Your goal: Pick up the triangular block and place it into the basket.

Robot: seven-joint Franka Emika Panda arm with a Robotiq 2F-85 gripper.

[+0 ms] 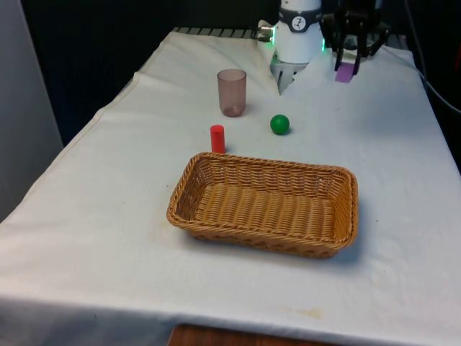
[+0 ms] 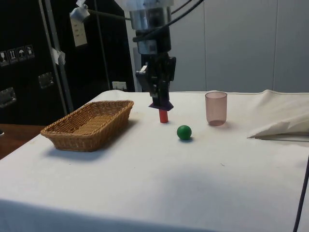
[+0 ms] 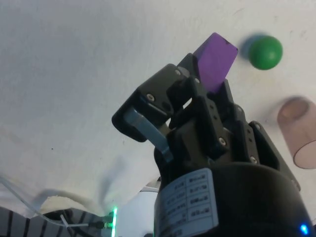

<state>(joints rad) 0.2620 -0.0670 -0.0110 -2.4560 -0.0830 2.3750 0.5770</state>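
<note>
My gripper (image 1: 348, 65) is shut on the purple triangular block (image 1: 345, 73) and holds it in the air above the far right of the table, in the front view. From the side, the block (image 2: 161, 104) hangs under the gripper (image 2: 160, 98), well above the cloth. The wrist view has the block (image 3: 216, 60) sticking out from between the fingers (image 3: 148, 129). The wicker basket (image 1: 263, 165) lies in the near middle of the table, well apart from the gripper. In the side view the basket (image 2: 72, 139) is at the left.
A green ball (image 1: 279, 124), a red cylinder (image 1: 217, 138) and a translucent pink cup (image 1: 232, 92) stand between the basket and the table's far end. The ball (image 3: 265, 52) and the cup (image 3: 298, 131) lie left of the held block in the front view. Bunched cloth (image 2: 285, 126) lies at the side view's right.
</note>
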